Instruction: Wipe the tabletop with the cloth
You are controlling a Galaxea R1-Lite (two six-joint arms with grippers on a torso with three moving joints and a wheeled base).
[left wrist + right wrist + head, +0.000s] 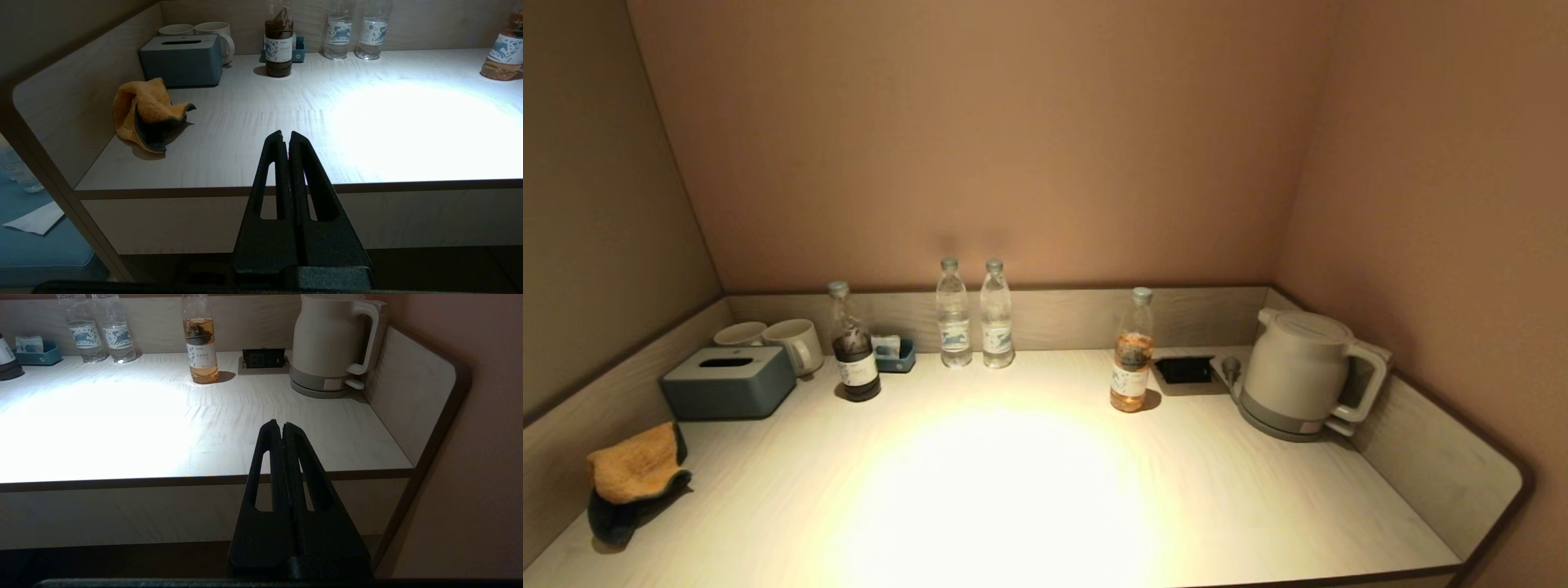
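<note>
The cloth (633, 478) sits crumpled at the worktop (1013, 490) left edge against the rim (near the tissue box (729, 382)), while the left pincer (286, 136) and right pincer (278, 426) hover off the front edge, both pressed closed and empty.

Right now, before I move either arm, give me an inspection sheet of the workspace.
Surface: tabletop, pale wood grain, bright light pool in the middle.
Job's things: cloth crumpled against the left rim, untouched.
Clutter: tissue box, two mugs, dark bottle, small teal tray, two clear water bottles, amber bottle, kettle, all along the back.
Grippers: left gripper and right gripper both shut, short of the front edge, holding nothing.
Cables: nothing seen; a socket panel sits beside the kettle.
Surroundings: plain walls on three sides.
</note>
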